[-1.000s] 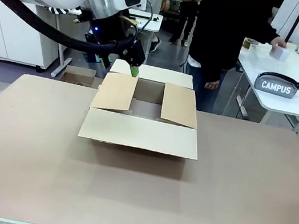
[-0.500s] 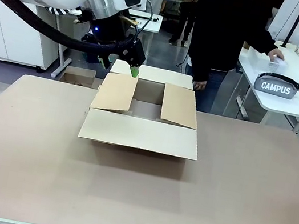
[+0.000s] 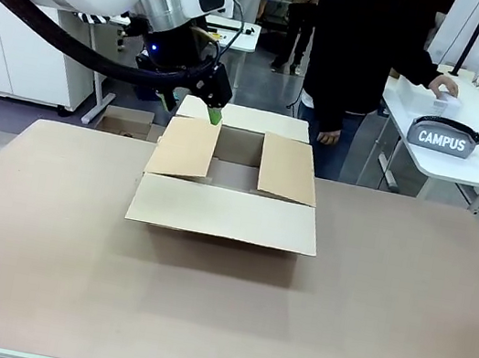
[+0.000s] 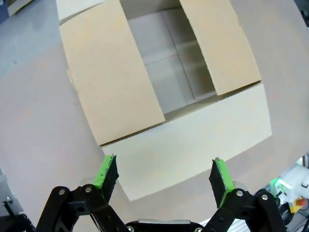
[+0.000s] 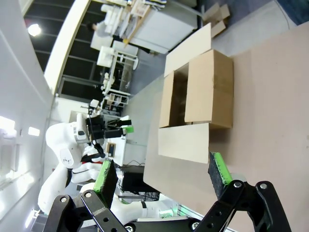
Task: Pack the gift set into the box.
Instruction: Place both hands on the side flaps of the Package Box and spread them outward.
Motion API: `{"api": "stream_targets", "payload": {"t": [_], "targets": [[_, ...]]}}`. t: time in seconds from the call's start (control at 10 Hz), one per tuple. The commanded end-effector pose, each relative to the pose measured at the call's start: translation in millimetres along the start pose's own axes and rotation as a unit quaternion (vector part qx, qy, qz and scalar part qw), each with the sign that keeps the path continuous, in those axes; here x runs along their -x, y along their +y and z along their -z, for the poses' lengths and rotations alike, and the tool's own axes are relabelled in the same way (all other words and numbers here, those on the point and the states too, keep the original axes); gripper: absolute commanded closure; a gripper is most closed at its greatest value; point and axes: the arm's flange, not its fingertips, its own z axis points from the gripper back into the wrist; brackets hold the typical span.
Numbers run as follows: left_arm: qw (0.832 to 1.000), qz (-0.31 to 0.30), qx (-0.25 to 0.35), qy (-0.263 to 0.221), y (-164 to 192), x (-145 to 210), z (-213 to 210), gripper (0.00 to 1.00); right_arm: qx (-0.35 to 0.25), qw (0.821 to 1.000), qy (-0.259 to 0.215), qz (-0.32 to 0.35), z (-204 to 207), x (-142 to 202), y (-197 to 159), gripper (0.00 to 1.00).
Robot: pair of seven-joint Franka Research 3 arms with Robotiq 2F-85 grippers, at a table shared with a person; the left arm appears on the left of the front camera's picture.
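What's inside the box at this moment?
Through the opening of the box, the left wrist view shows bare cardboard floor and no item. The floor under the two side flaps is covered, so those parts cannot be judged.

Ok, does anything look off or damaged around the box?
Nothing stands out. The box sits flat on the table, flaps spread open, undamaged, nothing visible inside. The left tool is open above its near flap.

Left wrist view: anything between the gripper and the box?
Nothing: the left wrist view shows the left gripper open above the box, the gap between bare.
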Motion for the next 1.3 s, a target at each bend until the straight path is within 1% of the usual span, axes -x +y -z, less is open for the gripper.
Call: {"api": "stream_targets", "payload": {"t": [0.0,0.1,0.3,0.5,0.7,0.9,1.0,1.2], "targets": [[0.998,-0.048,0.002,0.034,-8,-14,-5,0.00,-0.014,1.000,-0.004,-0.012,1,-4,1,0.00],[0.995,-0.069,-0.036,0.063,-21,-38,20,0.00,-0.014,1.000,-0.004,-0.012,1,-4,1,0.00],[0.988,-0.114,-0.063,0.083,-25,-63,52,0.00,-0.014,1.000,-0.004,-0.012,1,-4,1,0.00],[0.985,-0.119,-0.086,0.093,-40,-82,76,0.00,-0.014,1.000,-0.004,-0.012,1,-4,1,0.00],[0.981,-0.106,-0.118,0.114,-53,-101,101,0.00,-0.014,1.000,-0.004,-0.012,1,-4,1,0.00],[0.972,-0.107,-0.147,0.146,-61,-113,132,0.00,-0.014,1.000,-0.004,-0.012,1,-4,1,0.00],[0.962,-0.126,-0.188,0.152,-61,-114,146,0.00,-0.014,1.000,-0.004,-0.012,1,-4,1,0.00],[0.953,-0.110,-0.245,0.138,-49,-108,166,0.00,-0.014,1.000,-0.004,-0.012,1,-4,1,0.00]]}}
